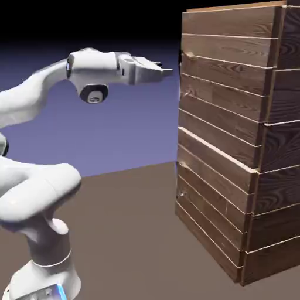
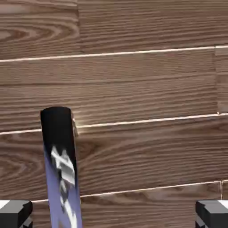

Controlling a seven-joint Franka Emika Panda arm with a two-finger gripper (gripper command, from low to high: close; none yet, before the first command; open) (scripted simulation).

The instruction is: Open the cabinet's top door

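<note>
Cabinet (image 1: 234, 135) handle (image 2: 60, 169) faces the spread hand (image 1: 167, 71).

One cabinet (image 1: 234, 140), two front panels, two handles (image 2: 60, 169), one arm (image 1: 41, 176).

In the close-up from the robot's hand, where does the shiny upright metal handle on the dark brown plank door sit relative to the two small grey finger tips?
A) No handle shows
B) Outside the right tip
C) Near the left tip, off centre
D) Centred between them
C: in the hand view the shiny upright metal handle on the dark brown plank door rises just right of the left grey finger tip, far from the right one.
</note>
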